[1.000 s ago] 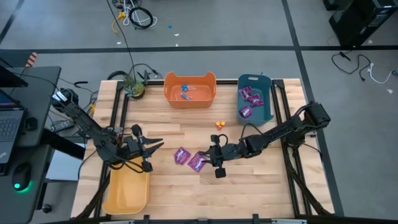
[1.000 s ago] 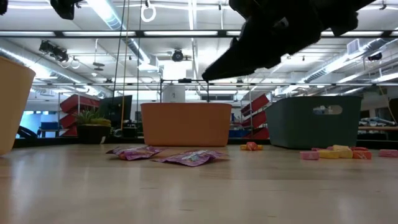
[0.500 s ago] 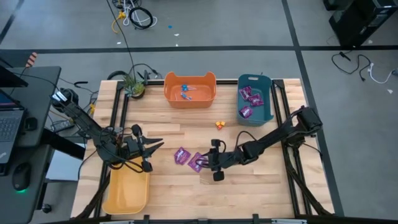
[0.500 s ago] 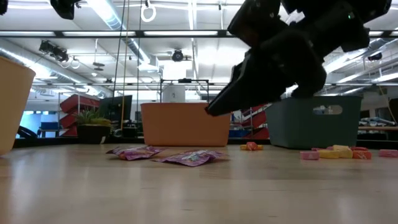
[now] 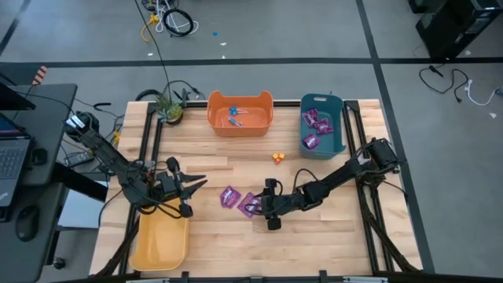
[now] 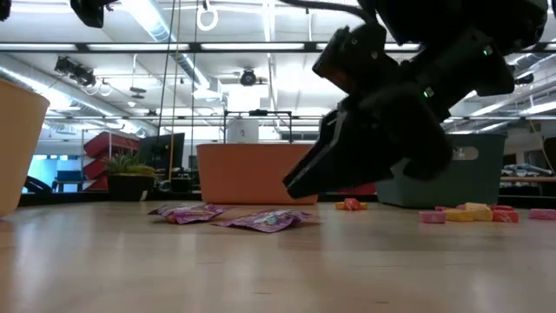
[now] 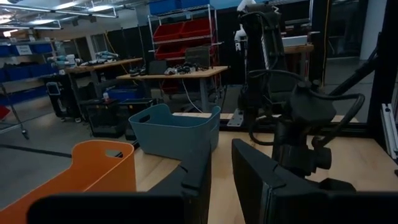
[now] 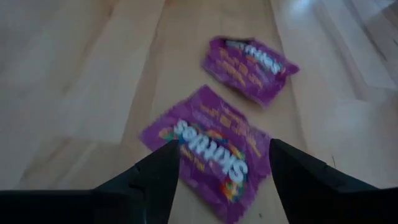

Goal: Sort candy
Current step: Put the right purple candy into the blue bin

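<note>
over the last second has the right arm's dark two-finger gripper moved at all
Yes. In the low view the right gripper has dropped lower and now sits open over the nearer shiny purple flat packet.

Right hand (image 5: 268,206) dropped lower, now right beside nearer of 2 purple packets (image 5: 250,204). Its fingers spread wider than 1 second ago, straddling that packet in right wrist view. Right arm lowered toward bench.
</note>
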